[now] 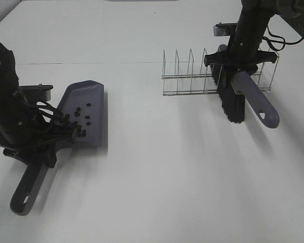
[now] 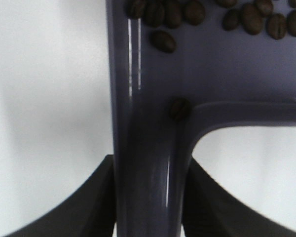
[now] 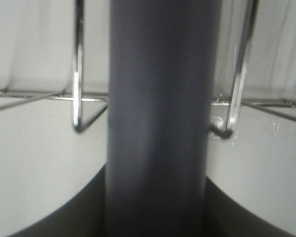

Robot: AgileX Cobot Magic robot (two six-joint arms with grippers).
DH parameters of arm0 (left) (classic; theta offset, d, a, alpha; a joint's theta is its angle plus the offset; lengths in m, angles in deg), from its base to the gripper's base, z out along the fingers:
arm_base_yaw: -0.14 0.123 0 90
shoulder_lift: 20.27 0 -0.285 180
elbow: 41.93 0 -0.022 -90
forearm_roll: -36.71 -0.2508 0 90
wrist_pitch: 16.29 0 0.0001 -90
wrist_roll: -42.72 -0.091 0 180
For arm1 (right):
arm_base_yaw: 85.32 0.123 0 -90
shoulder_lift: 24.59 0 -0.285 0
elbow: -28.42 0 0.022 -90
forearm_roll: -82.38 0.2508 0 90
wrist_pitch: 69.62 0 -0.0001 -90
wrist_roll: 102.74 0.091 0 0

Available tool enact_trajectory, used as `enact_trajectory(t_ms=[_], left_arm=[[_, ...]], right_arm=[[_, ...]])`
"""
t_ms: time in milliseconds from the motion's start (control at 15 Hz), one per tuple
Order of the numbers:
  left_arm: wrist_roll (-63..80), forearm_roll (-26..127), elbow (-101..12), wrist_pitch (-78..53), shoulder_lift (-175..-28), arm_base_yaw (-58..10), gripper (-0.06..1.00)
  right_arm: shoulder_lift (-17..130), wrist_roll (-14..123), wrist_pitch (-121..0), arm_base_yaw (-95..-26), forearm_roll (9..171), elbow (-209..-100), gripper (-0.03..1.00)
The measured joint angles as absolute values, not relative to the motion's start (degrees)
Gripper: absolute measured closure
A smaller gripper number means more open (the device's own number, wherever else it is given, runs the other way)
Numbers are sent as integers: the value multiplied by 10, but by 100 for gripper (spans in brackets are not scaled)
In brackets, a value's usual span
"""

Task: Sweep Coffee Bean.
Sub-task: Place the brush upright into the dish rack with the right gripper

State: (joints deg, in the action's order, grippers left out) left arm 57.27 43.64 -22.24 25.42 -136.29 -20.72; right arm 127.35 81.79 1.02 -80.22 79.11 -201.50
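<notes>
So the coffee beans [image 1: 77, 121] are all in the dustpan [image 1: 88, 91], none loose on the desk [image 1: 167, 177] as far as I can see. The grey-purple pan is over at about 9 o'clock on the white desk. Its long handle runs off toward 7 o'clock. The beans are bunched at the handle end of the pan, a dozen-plus tiny dark ones. In the left wrist view one bean has lodged right where the handle meets the back wall.

The left fingers [image 2: 84, 212] are pinching the pan's handle from both sides, just below where it joins the pan.

Over at roughly 1 o'clock there's a wire rack [image 1: 185, 76]. The brush [image 1: 261, 106] hangs at the rack's right end, with the black bristles dropping in front of the wires and the handle tip aimed at 5 o'clock. The right fingers [image 3: 54, 217] are clamped on the brush handle. The right wrist view shows the handle filling the gap between them, with the rack's wire loops right behind. I can't tell if the bristles touch the desk.
</notes>
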Motion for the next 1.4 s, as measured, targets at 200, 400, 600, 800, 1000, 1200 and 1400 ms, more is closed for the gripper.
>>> enact_trajectory(t_ms=[200,400,600,800,1000,1200,1400], left_arm=[[573,438,-222,254,-1363,-207,61],[574,440,-222,254,-1363,-207,61],[574,440,-222,254,-1363,-207,61],[574,440,-222,254,-1363,-207,61],[574,440,-222,254,-1363,-207,61],[574,440,-222,254,-1363,-207,61],[574,440,-222,254,-1363,-207,61]], right_arm=[[1284,818,12,-803,791,-2036,63],[1286,818,14,-803,791,-2048,63],[1288,818,10,-803,791,-2057,63],[1293,818,11,-803,791,-2058,63],[1293,821,11,-803,792,-2058,63],[1293,822,11,-803,801,-2058,63],[1293,805,11,-804,817,-2058,42]])
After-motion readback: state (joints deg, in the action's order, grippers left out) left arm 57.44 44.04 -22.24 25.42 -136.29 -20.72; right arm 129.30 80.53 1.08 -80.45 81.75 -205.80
